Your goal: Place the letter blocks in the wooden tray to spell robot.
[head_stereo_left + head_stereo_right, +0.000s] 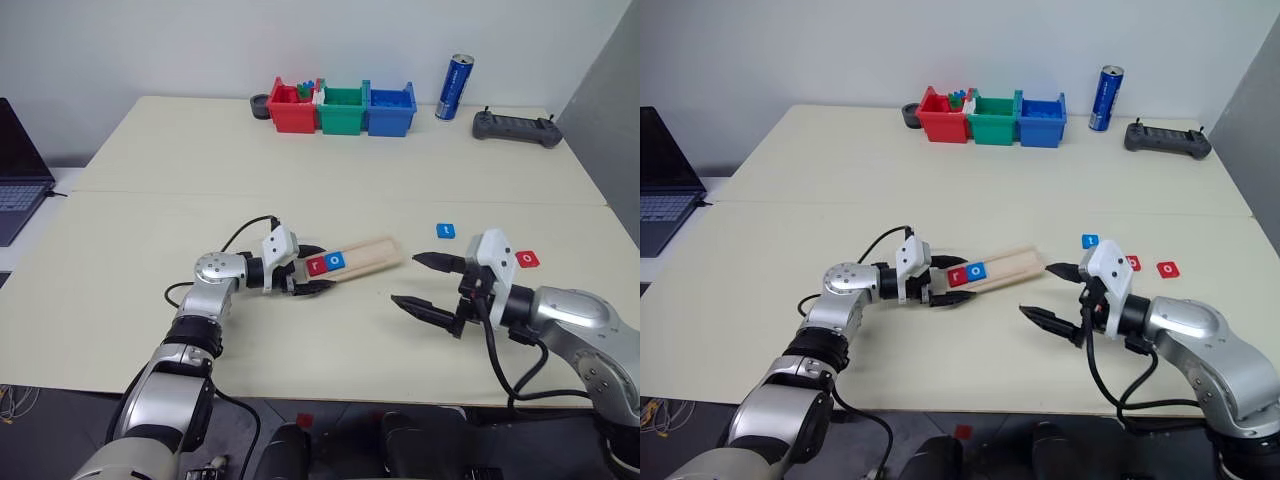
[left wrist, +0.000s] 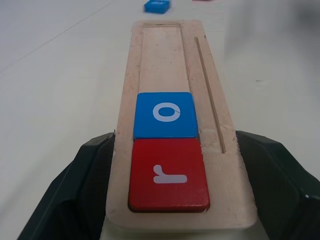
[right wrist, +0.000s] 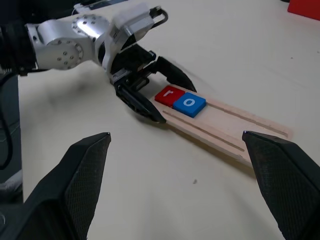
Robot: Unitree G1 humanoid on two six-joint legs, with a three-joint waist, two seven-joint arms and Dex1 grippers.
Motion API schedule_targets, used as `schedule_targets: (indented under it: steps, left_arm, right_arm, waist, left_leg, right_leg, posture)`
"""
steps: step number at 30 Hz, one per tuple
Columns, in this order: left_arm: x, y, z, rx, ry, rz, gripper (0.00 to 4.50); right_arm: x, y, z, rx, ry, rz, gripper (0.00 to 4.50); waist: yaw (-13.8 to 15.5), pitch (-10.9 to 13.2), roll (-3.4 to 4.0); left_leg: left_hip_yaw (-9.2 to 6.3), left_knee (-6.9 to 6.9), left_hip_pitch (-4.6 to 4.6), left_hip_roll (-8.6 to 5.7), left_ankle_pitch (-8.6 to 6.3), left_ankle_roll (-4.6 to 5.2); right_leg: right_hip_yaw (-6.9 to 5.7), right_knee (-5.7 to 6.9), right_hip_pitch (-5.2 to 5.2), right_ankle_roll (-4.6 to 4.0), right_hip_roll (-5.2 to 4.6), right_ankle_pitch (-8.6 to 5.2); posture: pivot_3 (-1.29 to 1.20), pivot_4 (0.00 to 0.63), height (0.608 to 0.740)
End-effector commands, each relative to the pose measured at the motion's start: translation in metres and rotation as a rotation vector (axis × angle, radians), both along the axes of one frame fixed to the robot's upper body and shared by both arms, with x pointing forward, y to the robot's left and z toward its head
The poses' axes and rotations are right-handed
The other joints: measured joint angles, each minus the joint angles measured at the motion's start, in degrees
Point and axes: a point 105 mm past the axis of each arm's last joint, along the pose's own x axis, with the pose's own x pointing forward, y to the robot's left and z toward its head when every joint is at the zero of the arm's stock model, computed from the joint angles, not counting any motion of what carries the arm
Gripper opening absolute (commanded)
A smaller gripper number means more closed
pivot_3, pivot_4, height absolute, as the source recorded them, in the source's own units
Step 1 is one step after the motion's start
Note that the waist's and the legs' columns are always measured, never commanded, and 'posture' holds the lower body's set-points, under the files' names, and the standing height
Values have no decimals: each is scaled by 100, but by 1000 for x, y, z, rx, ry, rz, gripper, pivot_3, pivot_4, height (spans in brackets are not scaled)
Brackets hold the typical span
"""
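On the cream table's (image 1: 120,300) near half, right gripper (image 1: 425,283) with fingers spread wide and empty, left gripper (image 1: 312,268) clamped on the long pale wooden tray (image 1: 372,255), red "r" tile (image 1: 317,265) and blue "o" tile (image 1: 335,261) side by side in its groove, farther right a blue "t" tile (image 1: 445,231) and a red "o" tile (image 1: 527,260) loose on the tabletop.

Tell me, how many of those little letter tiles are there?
5. The red r and blue o sit in the wooden tray. The blue t, a red tile and a red o lie on the table by the right gripper.
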Motion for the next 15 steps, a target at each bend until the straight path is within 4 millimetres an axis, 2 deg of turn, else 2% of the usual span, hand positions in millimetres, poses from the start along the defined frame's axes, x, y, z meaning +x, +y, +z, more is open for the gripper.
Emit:
schedule_targets:
  steps: [1,5,15]
  left_arm:
    - [-16,-10,5,9,-15,-120,3396]
    - [-24,-14,0,26,0,-176,3396]
    - [-27,-19,-8,62,7,-245,3396]
  right_arm:
    - [-10,-7,9,-46,-85,46,4500]
    - [-15,-12,6,-90,-105,80,4500]
    - [-13,-20,3,-115,-106,92,4500]
  waist:
    - [-2,0,0]
    - [-2,0,0]
    - [1,0,-1]
  left_leg:
    - [-1,0,0,0,0,0]
    - [0,3,1,-1,0,0]
    - [0,4,6,-2,0,1]
  right_leg:
    - [0,0,1,0,0,0]
    - [0,0,3,0,1,0]
    - [1,-1,9,0,2,0]
  posture:
    - [0,150,740]
    - [0,150,740]
    - [0,150,740]
